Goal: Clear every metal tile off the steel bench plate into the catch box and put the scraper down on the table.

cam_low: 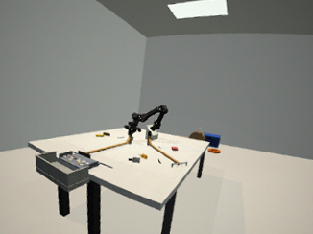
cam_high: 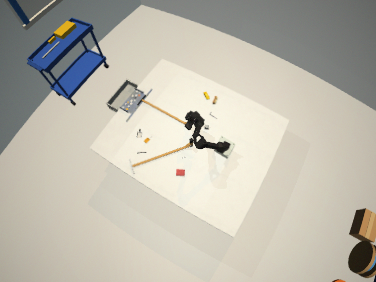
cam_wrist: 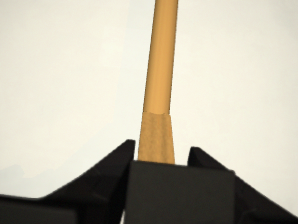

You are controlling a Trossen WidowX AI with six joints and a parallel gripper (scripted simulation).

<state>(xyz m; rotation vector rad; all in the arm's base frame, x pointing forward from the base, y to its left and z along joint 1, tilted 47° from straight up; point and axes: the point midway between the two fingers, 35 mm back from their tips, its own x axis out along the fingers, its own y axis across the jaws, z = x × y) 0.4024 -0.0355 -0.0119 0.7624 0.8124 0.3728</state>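
Observation:
My gripper [cam_high: 187,125] [cam_low: 130,136] [cam_wrist: 161,151] is shut on the wooden handle of the long scraper [cam_high: 165,112] [cam_low: 109,147] [cam_wrist: 161,65]. The handle runs from the fingers to the near edge of the steel bench plate [cam_high: 135,106] [cam_low: 92,163], where the dark scraper head is small and hard to make out. Several small metal tiles [cam_high: 132,101] [cam_low: 77,161] lie scattered on the plate. The grey catch box [cam_high: 118,92] [cam_low: 73,178] adjoins the plate's far end, past the table edge. Several small pieces lie on its floor.
A rake [cam_high: 162,155] [cam_low: 162,151] with a wooden handle lies on the table beside the arm. A red block [cam_high: 180,172] [cam_low: 175,148], an orange piece [cam_high: 146,140] [cam_low: 144,156] and a yellow piece [cam_high: 206,95] [cam_low: 100,135] lie about. A blue cart [cam_high: 78,75] stands beyond the box.

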